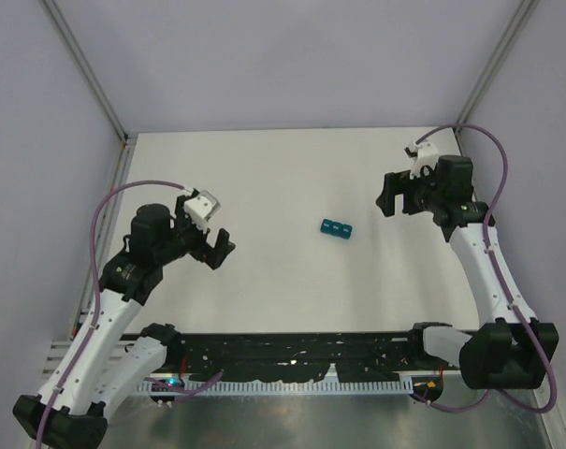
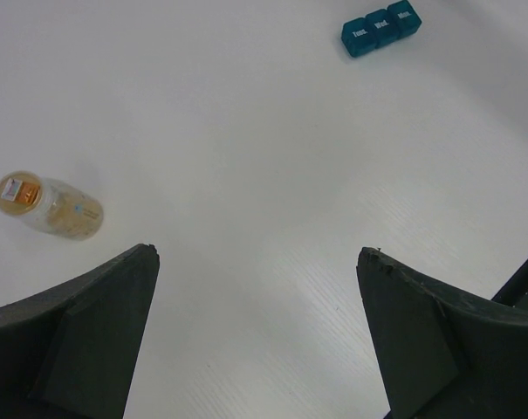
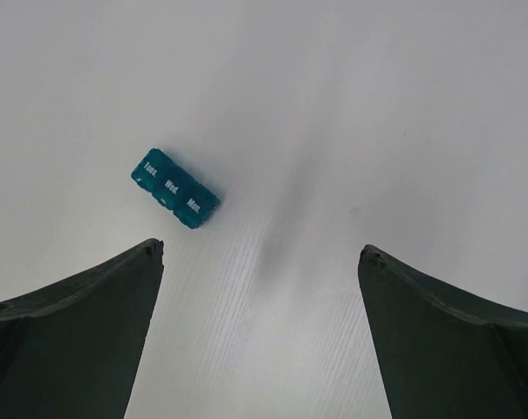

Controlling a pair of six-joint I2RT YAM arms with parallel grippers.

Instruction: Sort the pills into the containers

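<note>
Two arms hover above the table (image 1: 264, 168), elbows bent, wrists angled toward its middle. I see the left gripper (image 2: 259, 253) and right gripper (image 3: 259, 250) with jaws wide apart, holding nothing. Between them, right of centre, the containers (image 3: 174, 187) lie flat: a teal three-cell strip, lids closed, lettered Tues., Wed., Mon. A clear vial (image 2: 50, 208) stands upright near the left gripper.

I count one teal strip of containers (image 3: 174, 188), made of three joined compartments. I count one clear vial (image 2: 50, 206) with one tan cap (image 2: 17, 192), and one table (image 1: 264, 178).
</note>
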